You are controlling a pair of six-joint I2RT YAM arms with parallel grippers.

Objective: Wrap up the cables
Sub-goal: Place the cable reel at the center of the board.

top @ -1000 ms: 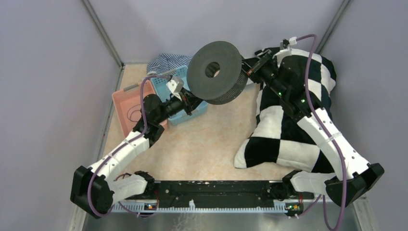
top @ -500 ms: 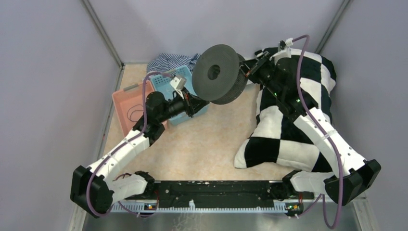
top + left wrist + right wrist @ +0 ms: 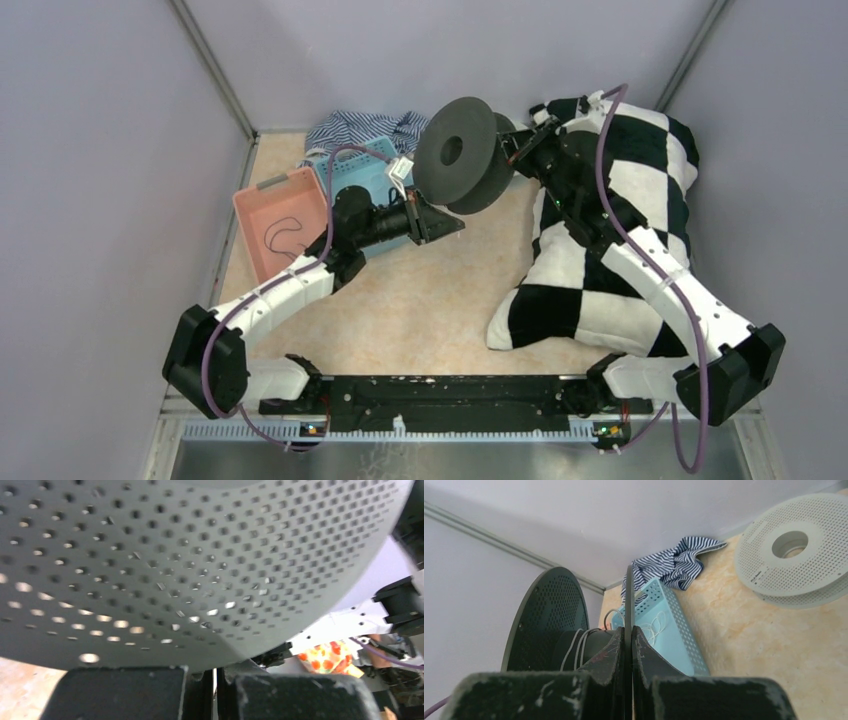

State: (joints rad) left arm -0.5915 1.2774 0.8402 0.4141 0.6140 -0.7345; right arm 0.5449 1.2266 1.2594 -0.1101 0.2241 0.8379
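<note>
I have the right end effector (image 3: pixel 512 150) pinching the spool (image 3: pixel 472 168) by its rim, the left end effector (image 3: pixel 448 225) pressed together.

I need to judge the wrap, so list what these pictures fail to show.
- Left wrist: the spool fills the view. Whether the shut left gripper pinches a cable is hidden.
- Top: the spool's flange hides its hub, so the wound white cable shows only from the right wrist, cut off there by the right gripper.
- Top: the left arm covers part of the basket, and its contents are too small to tell.
</note>
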